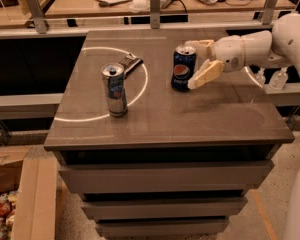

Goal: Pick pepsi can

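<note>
The pepsi can (182, 67), short and dark blue with a round red-white-blue logo and a silver top, stands upright near the middle of the brown table (190, 119). My gripper (197, 61) reaches in from the right on a white arm. It is open, with one finger (206, 74) in front of the can's right side and the other behind its top. The fingers straddle the can's right edge without closing on it.
A taller, slimmer silver can (114, 89) stands to the left, inside a white circle marked on the table. A small dark flat object (129, 63) lies behind it. A railing and a cluttered desk are beyond the table's far edge. Drawers sit below the tabletop.
</note>
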Robot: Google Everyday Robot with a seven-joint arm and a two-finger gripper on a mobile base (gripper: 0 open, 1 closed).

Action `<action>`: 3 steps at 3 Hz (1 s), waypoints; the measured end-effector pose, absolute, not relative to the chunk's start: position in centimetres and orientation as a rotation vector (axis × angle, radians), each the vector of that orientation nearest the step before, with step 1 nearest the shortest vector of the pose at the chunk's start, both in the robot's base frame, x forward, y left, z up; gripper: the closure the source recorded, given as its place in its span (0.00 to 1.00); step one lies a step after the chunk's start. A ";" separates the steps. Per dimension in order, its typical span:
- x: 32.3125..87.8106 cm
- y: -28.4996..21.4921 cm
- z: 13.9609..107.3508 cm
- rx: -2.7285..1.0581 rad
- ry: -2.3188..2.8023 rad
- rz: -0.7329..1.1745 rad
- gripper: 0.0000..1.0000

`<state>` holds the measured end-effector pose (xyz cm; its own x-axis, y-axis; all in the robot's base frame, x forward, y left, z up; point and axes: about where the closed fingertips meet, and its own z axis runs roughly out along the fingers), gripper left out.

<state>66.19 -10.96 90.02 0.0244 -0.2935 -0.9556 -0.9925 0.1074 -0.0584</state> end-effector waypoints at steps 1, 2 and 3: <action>66.4 -9.6 90.2 -1.368 1.414 0.967 0.22; 66.8 -10.0 90.3 -1.334 1.402 0.979 0.45; 66.7 -10.5 90.8 -1.286 1.385 0.987 0.68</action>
